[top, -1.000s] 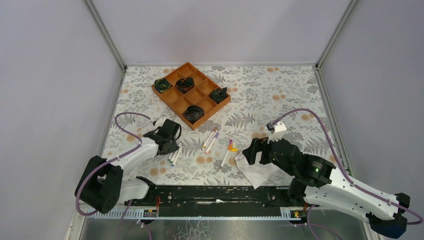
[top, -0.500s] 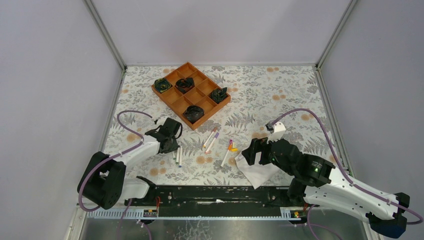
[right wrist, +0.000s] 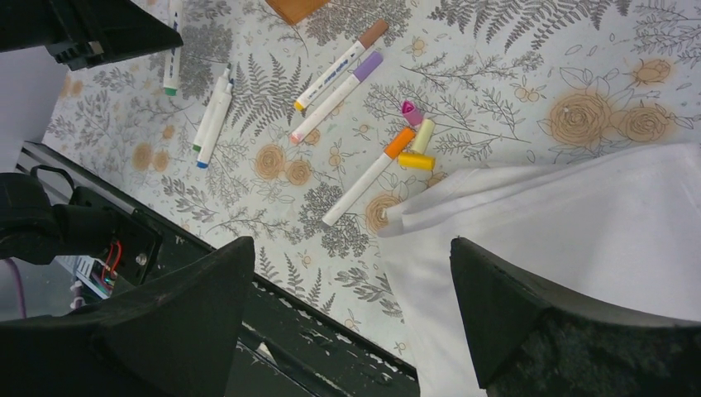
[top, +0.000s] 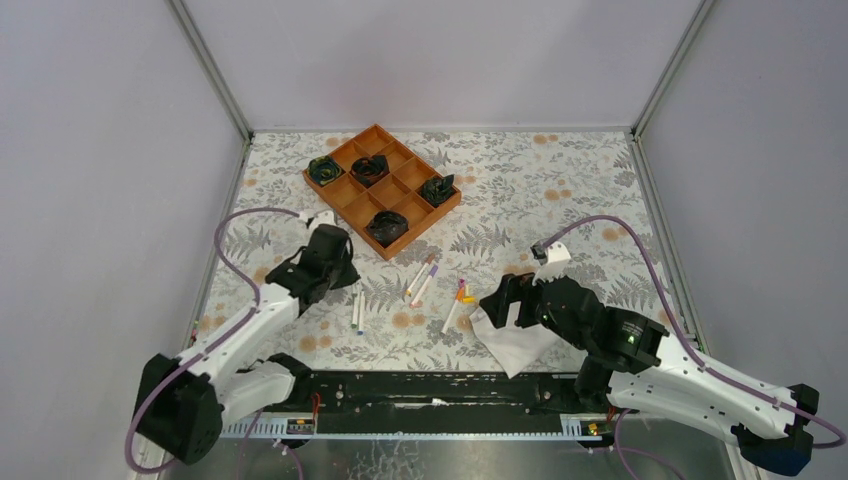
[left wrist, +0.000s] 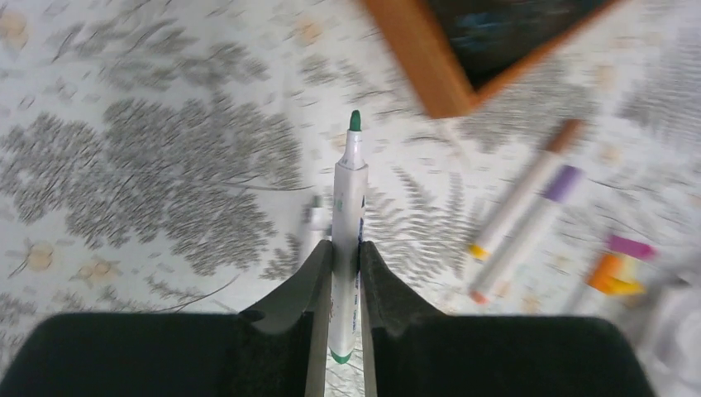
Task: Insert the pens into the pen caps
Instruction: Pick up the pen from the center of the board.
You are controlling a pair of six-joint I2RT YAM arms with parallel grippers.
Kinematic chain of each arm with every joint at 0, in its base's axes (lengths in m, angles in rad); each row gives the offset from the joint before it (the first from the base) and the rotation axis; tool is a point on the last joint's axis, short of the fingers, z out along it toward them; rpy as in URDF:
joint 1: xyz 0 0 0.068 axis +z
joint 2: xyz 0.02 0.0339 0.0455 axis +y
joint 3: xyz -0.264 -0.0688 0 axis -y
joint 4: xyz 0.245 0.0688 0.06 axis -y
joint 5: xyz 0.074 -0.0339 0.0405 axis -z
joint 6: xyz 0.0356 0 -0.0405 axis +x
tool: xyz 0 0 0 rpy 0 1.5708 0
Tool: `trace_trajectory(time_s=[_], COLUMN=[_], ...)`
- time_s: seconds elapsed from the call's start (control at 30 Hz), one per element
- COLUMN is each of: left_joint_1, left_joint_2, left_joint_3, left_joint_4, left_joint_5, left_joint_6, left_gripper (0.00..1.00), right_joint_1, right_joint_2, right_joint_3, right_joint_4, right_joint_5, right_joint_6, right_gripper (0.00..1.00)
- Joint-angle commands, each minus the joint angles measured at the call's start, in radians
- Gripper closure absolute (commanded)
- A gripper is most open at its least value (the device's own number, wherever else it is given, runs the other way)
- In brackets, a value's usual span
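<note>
Higher left hand (left wrist: 345, 248), slim pen (left wrist: 349, 198)

Closes the left gripper (left wrist: 345, 248) on the green-tipped pen (left wrist: 349, 190) and raises it off the table (top: 560, 180), drawing back from the two pens (top: 357, 312) left lying there; stretches the left arm (top: 250, 320) out, lowering its elbow toward the near edge.

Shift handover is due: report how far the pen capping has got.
Looks done: the brown-capped pen, purple-capped pen and orange-capped pen lie capped. In hand: the left tool grips an uncapped green-tipped pen. Left: cap it, plus two seemingly bare pens; a pink cap and yellow cap lie loose.
</note>
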Motion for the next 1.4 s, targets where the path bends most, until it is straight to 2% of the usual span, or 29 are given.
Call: trace_trajectory(time_s=[0.0, 0.13, 0.2, 0.27, 0.4, 0.57, 0.87, 1.3, 1.37], left_joint_1=[-0.046, -0.134, -0.192, -0.253, -0.362, -0.457, -0.533, -0.564, -0.567], left_joint_2=[-0.135, -0.236, -0.278, -0.298, -0.306, -0.265, -0.21, -0.195, -0.193], left_joint_3=[0.035, 0.003, -0.02, -0.045, -0.077, -0.063, -0.036, -0.033, -0.032], left_joint_4=[0.106, 0.232, 0.313, 0.399, 0.534, 0.585, 0.615, 0.648, 0.648], left_joint_5=[0.162, 0.339, 0.452, 0.507, 0.54, 0.556, 0.545, 0.522, 0.517], left_joint_6=[0.105, 0.125, 0.107, 0.076, 0.025, 0.014, 0.026, 0.018, 0.018], left_gripper=[1.0, 1.0, 1.0, 1.0, 1.0, 1.0, 1.0, 1.0, 1.0], right_joint_1=[-0.005, -0.005, -0.006, -0.006, -0.005, -0.006, -0.006, -0.006, -0.006], right_joint_2=[0.004, 0.025, 0.041, 0.062, 0.115, 0.168, 0.196, 0.218, 0.221], right_joint_3=[0.01, 0.017, 0.023, 0.031, 0.055, 0.065, 0.077, 0.045, 0.043], right_joint_4=[0.096, 0.156, 0.19, 0.224, 0.286, 0.375, 0.417, 0.466, 0.475], right_joint_5=[-0.022, -0.055, -0.071, -0.09, -0.129, -0.169, -0.187, -0.266, -0.279], right_joint_6=[0.023, 0.042, 0.057, 0.074, 0.105, 0.134, 0.147, 0.169, 0.17], right_gripper=[0.06, 0.06, 0.06, 0.06, 0.08, 0.13, 0.25, 0.64, 0.76])
